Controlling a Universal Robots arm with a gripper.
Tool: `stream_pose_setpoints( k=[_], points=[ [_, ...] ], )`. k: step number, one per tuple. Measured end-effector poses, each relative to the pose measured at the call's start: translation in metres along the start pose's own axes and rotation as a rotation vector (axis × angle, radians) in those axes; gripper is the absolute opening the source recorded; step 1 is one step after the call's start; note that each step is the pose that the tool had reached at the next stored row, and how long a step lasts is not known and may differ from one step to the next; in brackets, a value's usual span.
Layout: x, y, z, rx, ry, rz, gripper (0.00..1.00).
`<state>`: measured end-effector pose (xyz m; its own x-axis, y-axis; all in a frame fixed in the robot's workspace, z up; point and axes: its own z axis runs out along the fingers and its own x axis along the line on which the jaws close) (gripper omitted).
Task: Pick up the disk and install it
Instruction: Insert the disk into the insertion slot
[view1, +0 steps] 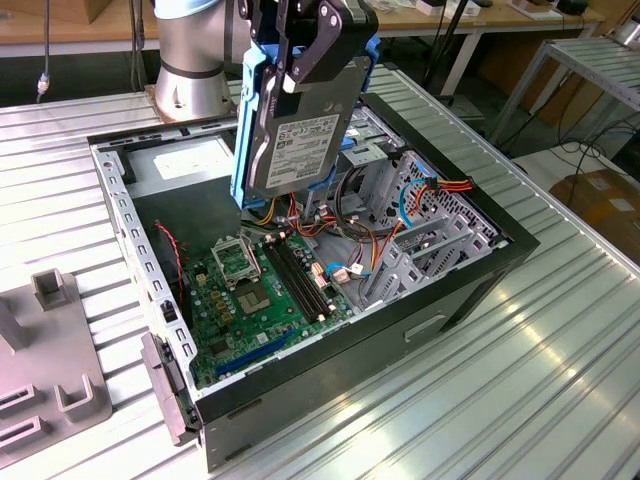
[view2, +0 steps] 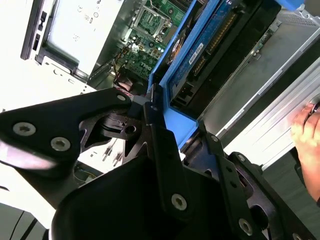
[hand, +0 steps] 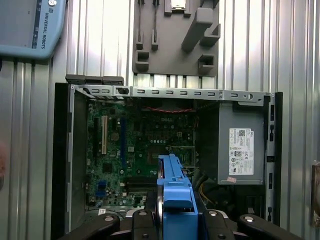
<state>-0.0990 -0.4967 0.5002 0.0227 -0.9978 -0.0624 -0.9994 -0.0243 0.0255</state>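
The disk (view1: 296, 140), a grey metal drive in a light-blue carrier rail, hangs on edge above the open computer case (view1: 470, 290), over the back of the motherboard (view1: 250, 290). My gripper (view1: 300, 62) is shut on its upper end, one black finger on each side. In the second wrist view the disk (view2: 197, 57) runs away from the fingers (view2: 156, 131) toward the case interior. In the first wrist view the carrier's blue edge (hand: 175, 192) sticks out over the motherboard (hand: 145, 145).
A metal drive cage (view1: 425, 235) with blue and orange cables fills the case's side toward the exterior view's right. The power supply (hand: 240, 150) sits in one corner. A grey fixture plate (view1: 50, 370) lies beside the case. A person's hand (view2: 307, 135) is nearby.
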Motion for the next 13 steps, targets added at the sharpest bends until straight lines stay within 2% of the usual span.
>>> stream_pose_setpoints(
  k=[11, 12, 13],
  points=[
    [0.0000, -0.0004, 0.0000, 0.0001, -0.0001, 0.000, 0.37],
    [0.0000, -0.0024, 0.0000, 0.0001, -0.0001, 0.000, 0.37],
    [0.0006, -0.0222, 0.0003, 0.0001, -0.0002, 0.000, 0.37]
  ],
)
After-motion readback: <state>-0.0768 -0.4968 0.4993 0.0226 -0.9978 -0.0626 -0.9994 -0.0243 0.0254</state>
